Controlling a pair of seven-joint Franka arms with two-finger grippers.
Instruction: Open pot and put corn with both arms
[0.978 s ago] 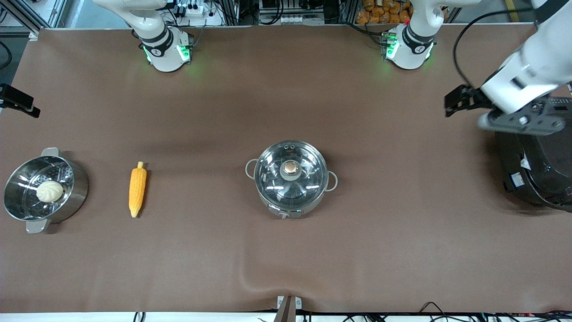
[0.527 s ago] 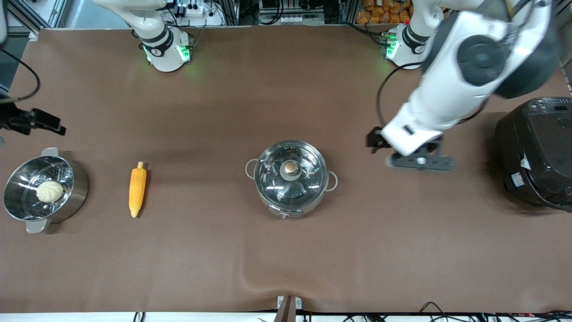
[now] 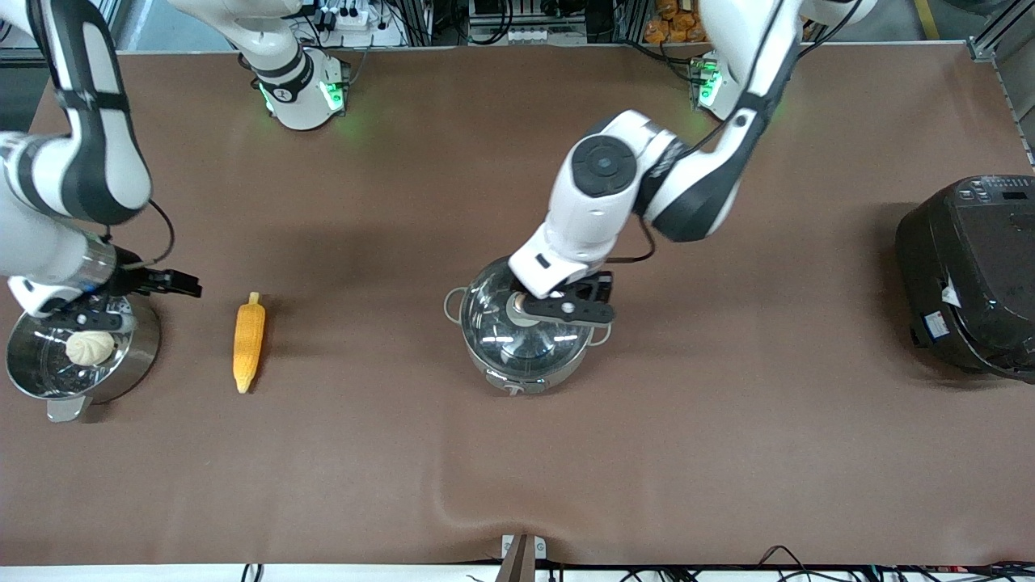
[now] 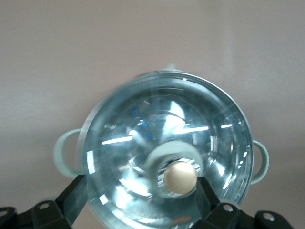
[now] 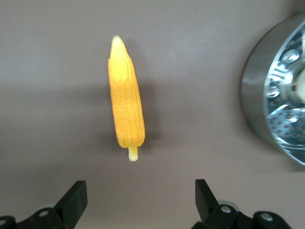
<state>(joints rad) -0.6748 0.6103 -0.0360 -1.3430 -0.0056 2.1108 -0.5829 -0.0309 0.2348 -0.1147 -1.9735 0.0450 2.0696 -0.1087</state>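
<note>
A wide bench (image 3: pixel 728 453) covered in brown matting is carrying four things in a row. A steel steamer pot (image 3: pixel 133 356) is sitting at the right arm's end, a yellow-orange corn cob (image 3: pixel 248 343) just beside it, a round shiny steel pot with a glass lid (image 3: pixel 525 356) mid-bench, and a big black cooker (image 3: pixel 966 275) at the left arm's end.

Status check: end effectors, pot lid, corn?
Left end effector open over round steel pot's glass lid, lid on. Right end effector open near yellow corn cob, untouched.

The left claw (image 3: pixel 525 307) hides the pot (image 3: pixel 525 353) lid's knob in the front view.
</note>
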